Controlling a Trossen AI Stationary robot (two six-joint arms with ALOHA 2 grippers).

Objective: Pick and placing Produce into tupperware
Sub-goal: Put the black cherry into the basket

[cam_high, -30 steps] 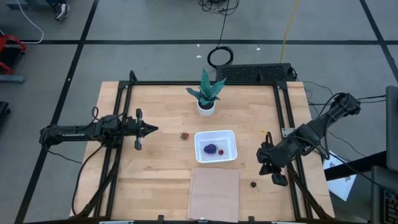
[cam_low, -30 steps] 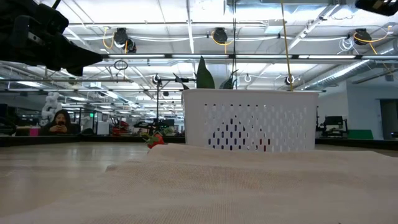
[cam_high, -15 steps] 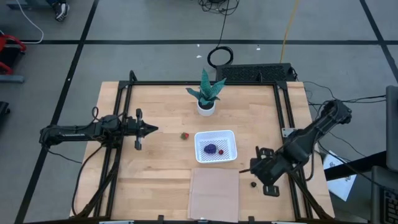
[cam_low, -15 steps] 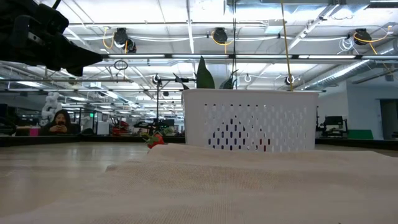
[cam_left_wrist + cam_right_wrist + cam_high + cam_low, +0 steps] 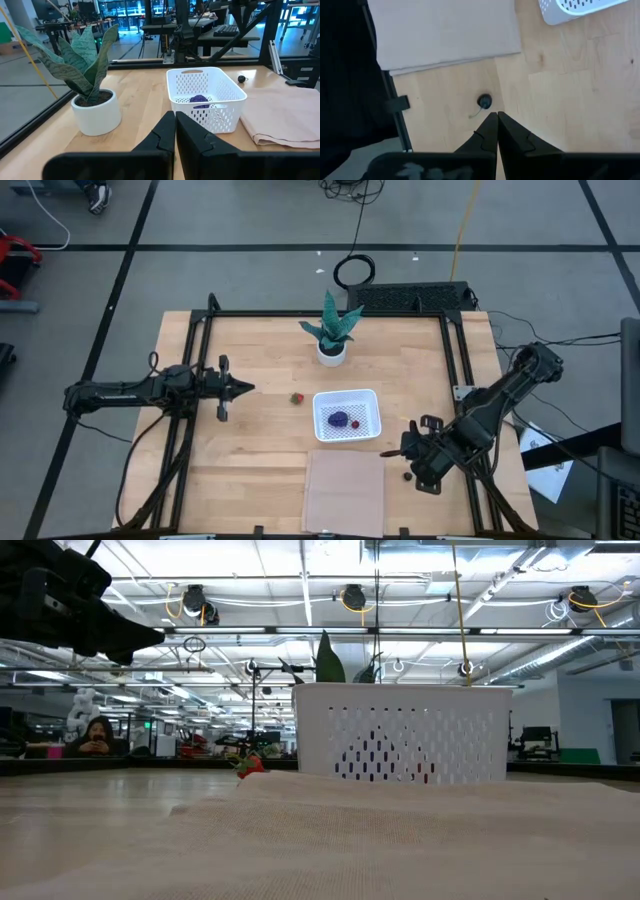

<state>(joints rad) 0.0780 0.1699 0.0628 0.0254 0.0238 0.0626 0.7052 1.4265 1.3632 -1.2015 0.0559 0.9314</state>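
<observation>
The white tupperware [image 5: 320, 426] sits mid-table and holds the purple grape cluster [image 5: 340, 420] and the small dark red fruit [image 5: 356, 423]. The strawberry piece [image 5: 296, 398] lies on the wood just left of it. The blackish fruit [image 5: 484, 101] lies on the wood right of the tan sheet. My right gripper [image 5: 496, 116] is shut and hovers close by this fruit, its tips a little short of it; in the high view the right gripper [image 5: 390, 453] shows just to the far side of the blackish fruit [image 5: 407, 475]. My left gripper [image 5: 246, 388] is shut and waits at the table's left.
A flat tan sheet [image 5: 344, 492] lies near the table's near edge, below the tupperware. A leafy plant in a white pot [image 5: 331, 350] stands at the far side. Black frame rails [image 5: 460, 380] run along the table's sides. A person shows far off in the room [image 5: 97, 735].
My right gripper has turned and come down a little, staying near the blackish fruit. The fruits, the tupperware and my left arm have kept still.
</observation>
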